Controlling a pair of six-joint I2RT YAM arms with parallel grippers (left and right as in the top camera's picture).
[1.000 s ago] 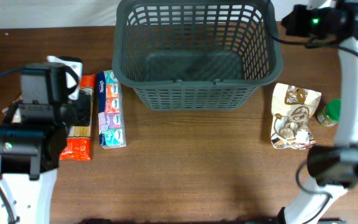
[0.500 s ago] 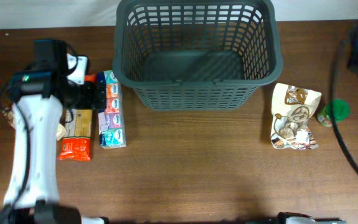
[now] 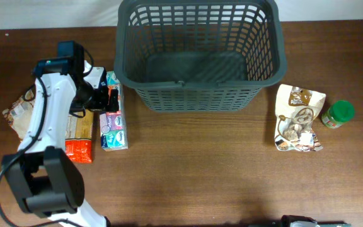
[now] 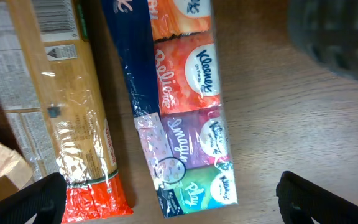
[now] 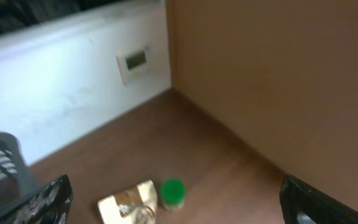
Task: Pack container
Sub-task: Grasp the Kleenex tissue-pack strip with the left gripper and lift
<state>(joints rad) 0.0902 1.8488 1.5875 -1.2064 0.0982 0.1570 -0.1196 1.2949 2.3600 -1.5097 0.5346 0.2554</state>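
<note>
The container, a dark grey lattice basket, stands at the back middle with nothing in it. My left gripper hangs open over the upper end of a multi-colour tissue pack, just left of the basket. In the left wrist view the tissue pack lies between and ahead of my wide-apart fingertips, not touched. My right gripper is open and empty, high above the table's right end, outside the overhead view.
A pasta packet with an orange end lies left of the tissues, and a brown bag lies further left. Right of the basket are a snack bag and a green-lidded jar. A wall rises behind.
My left arm came down over the tissue pack and its jaws opened. The right arm left the overhead view and its jaws opened too.
</note>
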